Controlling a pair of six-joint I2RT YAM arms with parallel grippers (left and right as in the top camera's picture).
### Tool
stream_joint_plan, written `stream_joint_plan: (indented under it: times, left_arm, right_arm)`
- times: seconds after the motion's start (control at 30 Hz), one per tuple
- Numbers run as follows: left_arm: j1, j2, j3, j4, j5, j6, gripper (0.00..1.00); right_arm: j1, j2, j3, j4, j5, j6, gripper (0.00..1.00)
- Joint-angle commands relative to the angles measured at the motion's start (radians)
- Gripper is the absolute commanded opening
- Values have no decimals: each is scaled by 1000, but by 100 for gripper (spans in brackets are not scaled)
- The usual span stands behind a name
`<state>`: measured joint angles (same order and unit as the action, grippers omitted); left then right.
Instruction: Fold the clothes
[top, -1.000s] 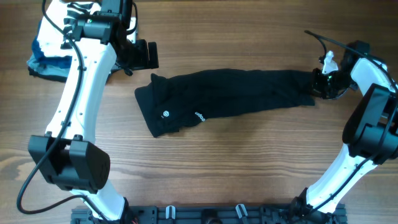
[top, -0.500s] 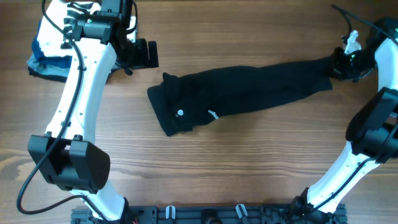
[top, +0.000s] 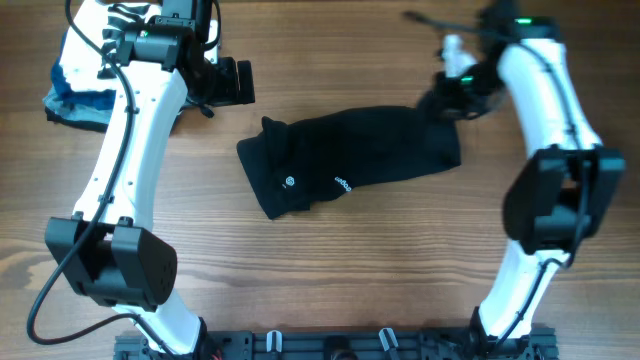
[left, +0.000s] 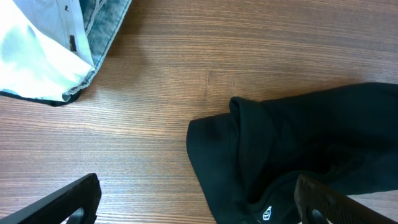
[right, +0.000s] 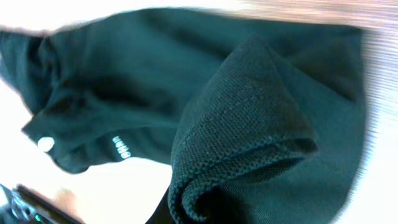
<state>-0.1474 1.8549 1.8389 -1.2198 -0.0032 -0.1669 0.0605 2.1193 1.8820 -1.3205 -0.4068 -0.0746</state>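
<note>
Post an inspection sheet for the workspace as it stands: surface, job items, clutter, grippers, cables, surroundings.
Surface: wood-grain table, no spills or debris seen.
Job's things: black soft-fabric T-shirt, bunched lengthwise mid-table, right end raised and doubled back; fold not finished.
Clutter: light-blue denim piece and white garment, piled at the far-left corner, apart from the shirt.
Grippers: left gripper open, empty, beyond the shirt's left end; right gripper shut on the shirt's right end.
Cables: black cable along the left arm, looping near its base; thin cable at the right wrist; neither touches the shirt.
Surroundings: black mounting rail at the near edge; nothing else seen.
</note>
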Motion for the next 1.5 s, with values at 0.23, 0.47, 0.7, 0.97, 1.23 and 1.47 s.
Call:
stream_joint_plan:
  times: [0.23, 0.47, 0.7, 0.97, 1.23, 1.47]
  left_arm:
    - [6, -3, 1, -2, -14, -2, 100]
    - [6, -3, -15, -44, 46, -2, 100]
    - [6, -3, -293, 67, 289, 63, 100]
    - [6, -3, -600, 311, 451, 133, 100]
    - [6, -3, -802, 542, 486, 89, 100]
    - [5, -3, -862, 695, 487, -22, 100]
  right_arm:
    - [245, -32, -82, 92, 97, 78, 30]
    - [225, -37, -27, 125, 100, 104, 86]
    - [129, -64, 39, 119, 97, 100, 91]
    - [119, -64, 39, 114, 97, 77, 91]
    - [119, -64, 39, 110, 97, 77, 91]
    - [119, -64, 39, 105, 97, 78, 91]
